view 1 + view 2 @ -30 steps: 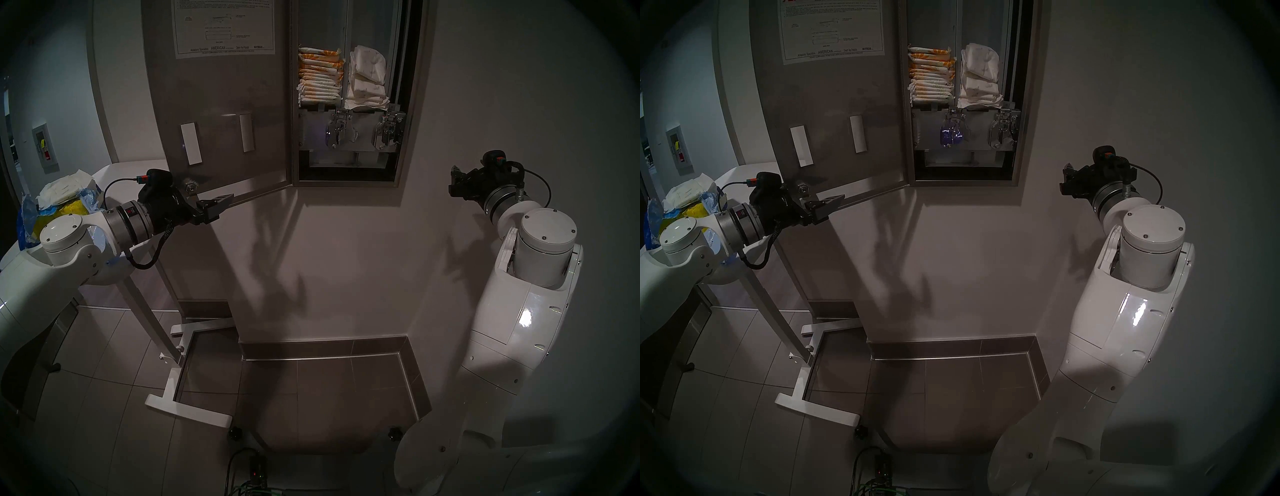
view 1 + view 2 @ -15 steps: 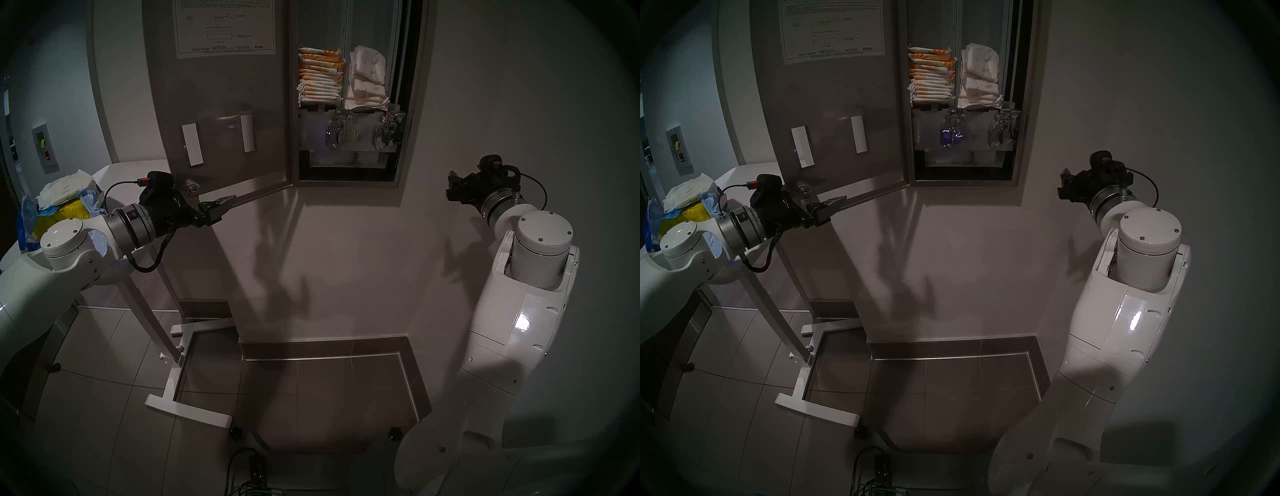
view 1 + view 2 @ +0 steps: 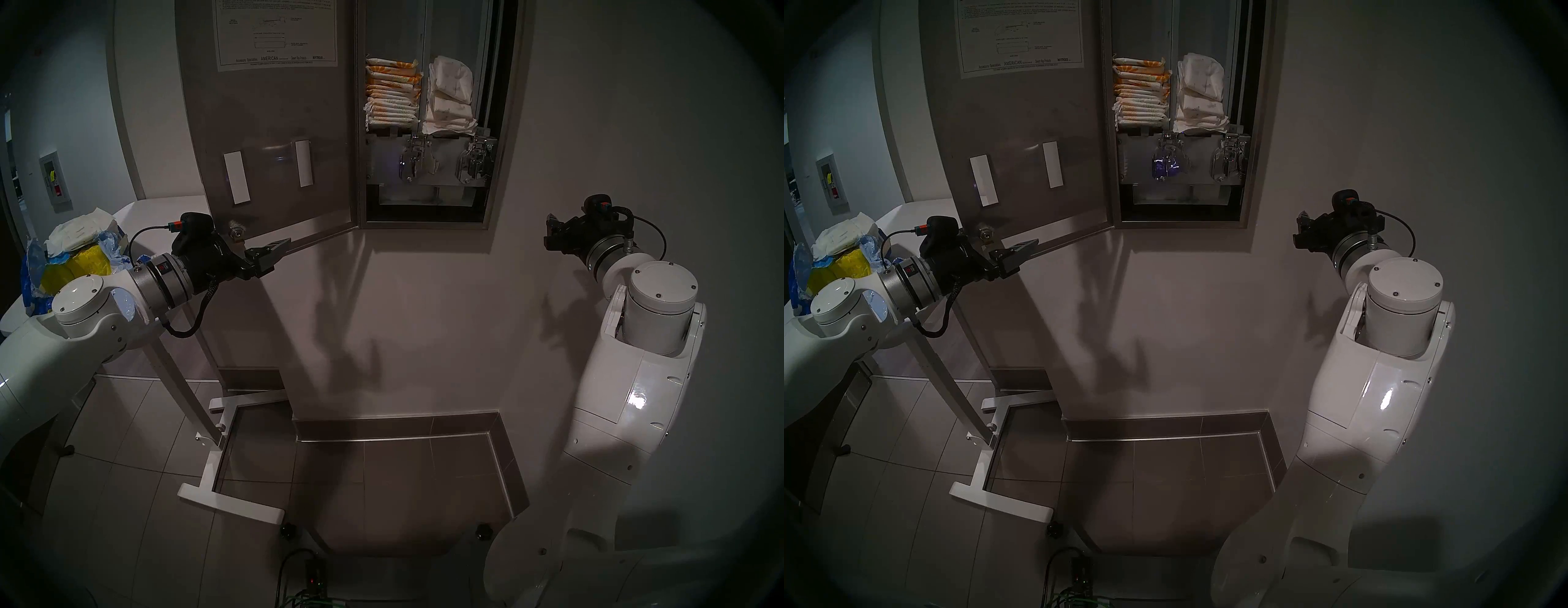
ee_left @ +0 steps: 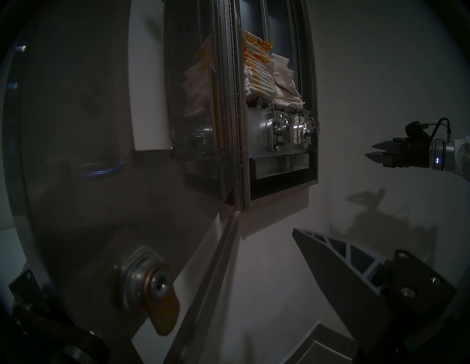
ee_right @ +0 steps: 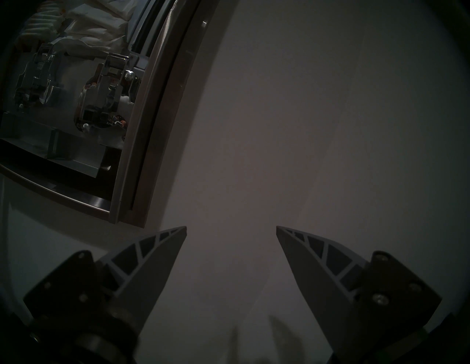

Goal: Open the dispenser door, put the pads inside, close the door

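The dispenser door (image 3: pixel 275 119) stands swung open to the left, showing its back with the white instruction sheet (image 3: pixel 275 34) and the lock (image 4: pixel 152 279). My left gripper (image 3: pixel 267 250) is open and straddles the door's bottom edge near the lock. One finger (image 4: pixel 343 267) shows in front and the other is hidden behind the door. Plain white pads (image 3: pixel 449 97) are stacked in the cabinet's right column, and more (image 3: pixel 80 231) lie on the table at the left. My right gripper (image 3: pixel 551 229) is open and empty by the wall, to the right of the cabinet; its fingers show apart in the right wrist view (image 5: pixel 231 228).
Orange-printed pads (image 3: pixel 392 91) fill the cabinet's left column. Two chrome levers (image 3: pixel 413 161) sit below the stacks. Yellow bundles in blue plastic (image 3: pixel 72 263) lie on the white table (image 3: pixel 169 204), whose stand (image 3: pixel 220 458) reaches onto the floor under the door.
My left gripper has moved slightly right and the door has swung a little toward the cabinet. My right gripper has drifted slightly left and down, still open.
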